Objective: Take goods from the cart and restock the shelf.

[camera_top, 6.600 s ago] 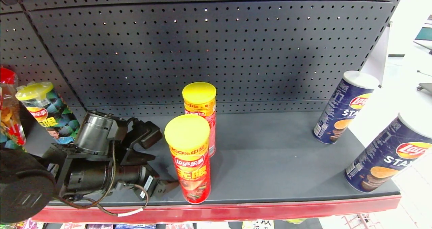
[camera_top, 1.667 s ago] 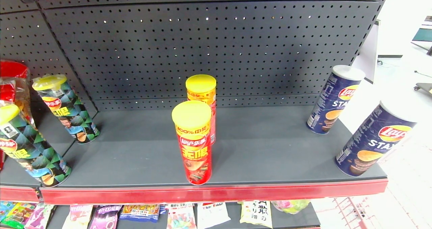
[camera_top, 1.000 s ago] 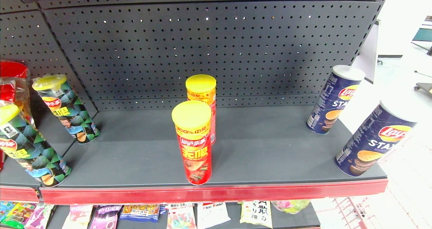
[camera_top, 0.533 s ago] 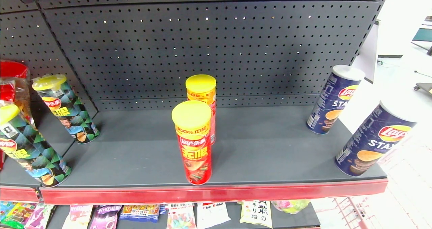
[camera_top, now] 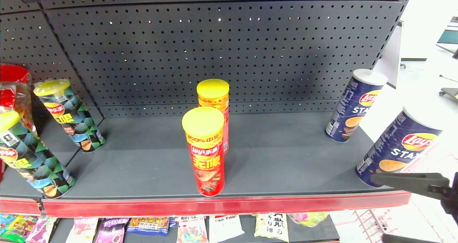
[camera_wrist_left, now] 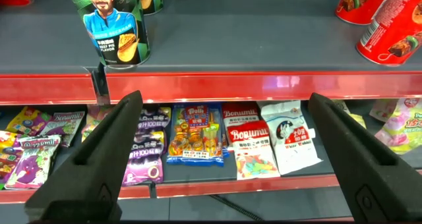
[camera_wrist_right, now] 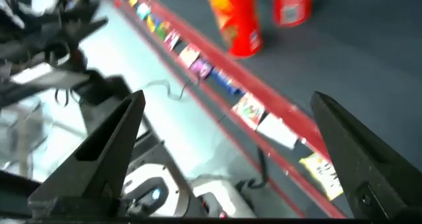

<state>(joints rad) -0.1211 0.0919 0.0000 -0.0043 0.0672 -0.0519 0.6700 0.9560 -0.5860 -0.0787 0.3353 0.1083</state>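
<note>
Shelf (camera_top: 286,157), red canister (camera_top: 206,153) upright, lid up

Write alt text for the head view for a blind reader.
Two red chip cans with yellow lids stand centred on the shelf, one behind the other; two blue cans stand right, two teal cans left, the open right gripper lower right.

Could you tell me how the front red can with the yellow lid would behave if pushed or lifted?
The front red can stands tall and narrow, so a high push would probably tip it. It stands near the shelf's red lip, so it might fall off. Its round glossy wall looks stiff but possibly slippery.
</note>
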